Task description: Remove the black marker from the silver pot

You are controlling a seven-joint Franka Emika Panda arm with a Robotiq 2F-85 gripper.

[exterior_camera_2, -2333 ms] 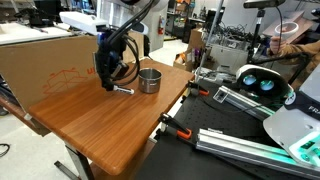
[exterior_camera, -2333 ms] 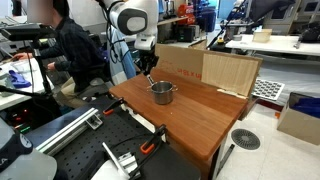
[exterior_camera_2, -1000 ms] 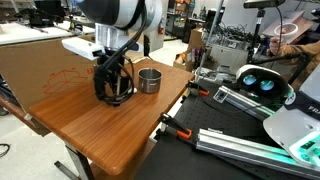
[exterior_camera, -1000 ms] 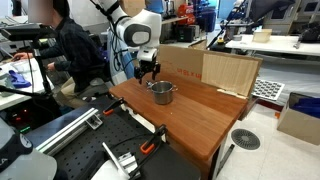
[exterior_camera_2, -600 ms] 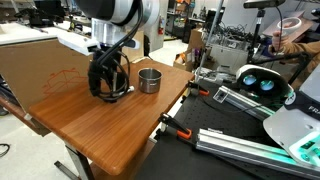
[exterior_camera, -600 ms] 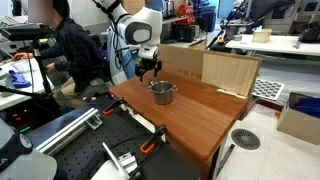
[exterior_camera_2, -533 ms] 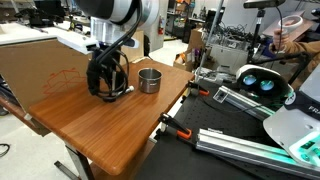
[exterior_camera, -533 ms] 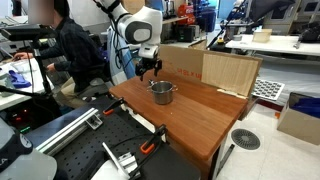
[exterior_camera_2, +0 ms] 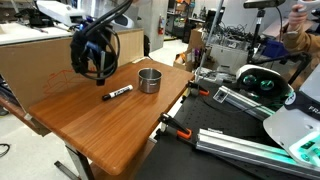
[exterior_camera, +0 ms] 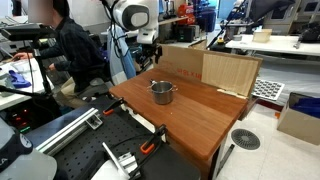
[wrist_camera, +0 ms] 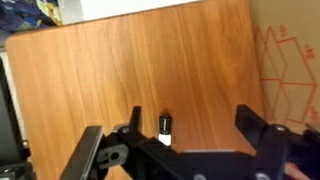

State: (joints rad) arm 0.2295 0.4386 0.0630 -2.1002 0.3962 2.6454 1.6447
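Observation:
The black marker point(exterior_camera_2: 119, 94) lies flat on the wooden table point(exterior_camera_2: 110, 130), a short way from the silver pot point(exterior_camera_2: 149, 80); the marker's white-banded end point(wrist_camera: 165, 127) shows in the wrist view. The pot point(exterior_camera: 162, 92) stands upright with nothing sticking out of it. My gripper point(exterior_camera_2: 93, 68) hangs open above the table, up and away from the marker, with nothing between its fingers point(wrist_camera: 251, 120). In the wrist view the marker sits just inside one finger, far below it. The marker is too small to make out in the exterior view that shows the seated person.
A large cardboard sheet point(exterior_camera_2: 40, 70) stands along the table's back edge, close to my gripper. Clamps point(exterior_camera_2: 176, 129) grip the table's front edge. A person point(exterior_camera: 70, 50) sits beyond the table's far corner. Equipment crowds the benches point(exterior_camera_2: 260, 85) around.
My gripper has lifted from the tabletop and drawn back toward the cardboard, its jaws spreading wider. The marker, earlier between the fingers, now lies uncovered on the wood.

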